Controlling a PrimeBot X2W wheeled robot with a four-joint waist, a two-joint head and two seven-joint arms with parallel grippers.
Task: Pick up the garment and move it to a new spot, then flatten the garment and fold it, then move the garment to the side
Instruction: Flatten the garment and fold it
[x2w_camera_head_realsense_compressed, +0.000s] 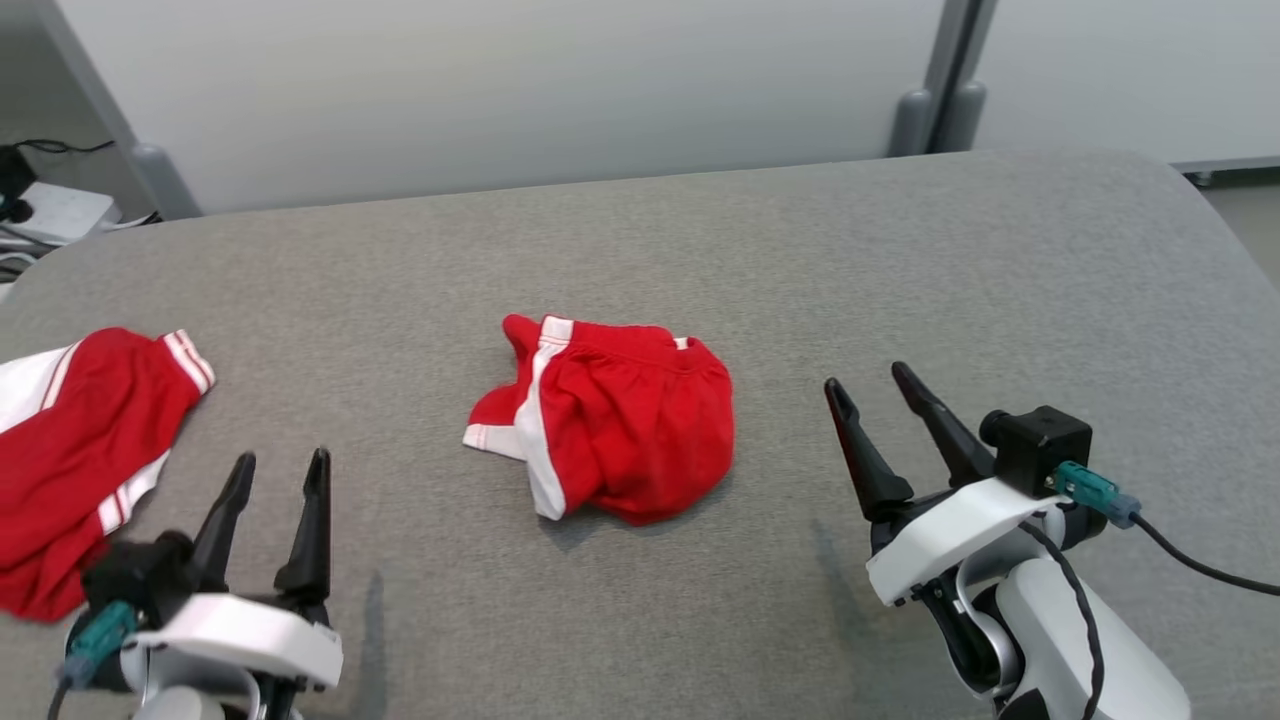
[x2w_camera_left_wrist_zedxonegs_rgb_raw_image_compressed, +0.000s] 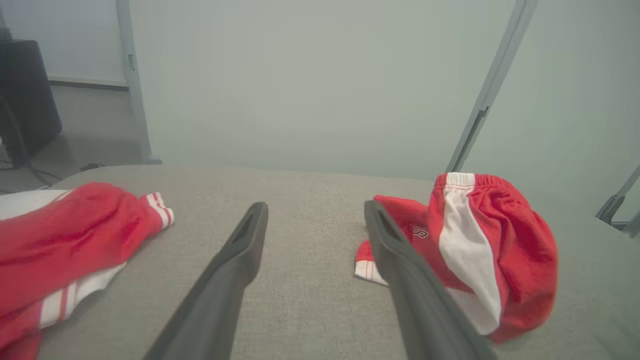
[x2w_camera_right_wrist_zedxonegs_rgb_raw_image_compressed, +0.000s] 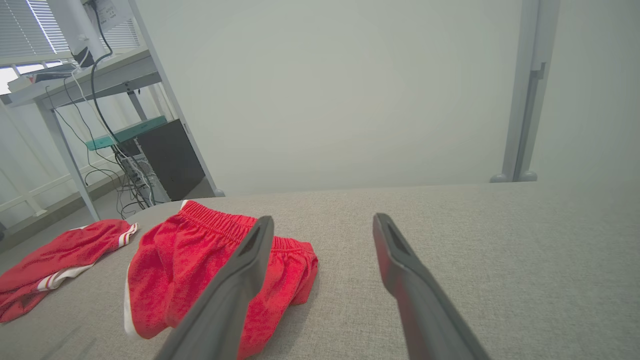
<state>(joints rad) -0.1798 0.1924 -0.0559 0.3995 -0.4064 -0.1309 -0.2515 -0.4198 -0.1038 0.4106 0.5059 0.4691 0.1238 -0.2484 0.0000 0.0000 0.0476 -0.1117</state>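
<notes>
The garment (x2w_camera_head_realsense_compressed: 610, 420), red shorts with a white side stripe, lies crumpled in a heap at the middle of the grey table. The left wrist view has the garment (x2w_camera_left_wrist_zedxonegs_rgb_raw_image_compressed: 480, 250) to the right of the fingers, and the right wrist view has the garment (x2w_camera_right_wrist_zedxonegs_rgb_raw_image_compressed: 200, 270) to the left, partly behind one finger. My left gripper (x2w_camera_head_realsense_compressed: 282, 470) hovers open at the lower left, well left of the heap, with nothing between its fingers. My right gripper (x2w_camera_head_realsense_compressed: 868, 385) stands open at the lower right, a short way right of the heap, also empty.
A second red and white garment (x2w_camera_head_realsense_compressed: 70, 450) lies at the table's left edge, close to my left gripper. The grey padded table (x2w_camera_head_realsense_compressed: 900, 260) stretches wide behind and to the right. A pale wall and grey posts (x2w_camera_head_realsense_compressed: 940, 90) stand beyond the far edge.
</notes>
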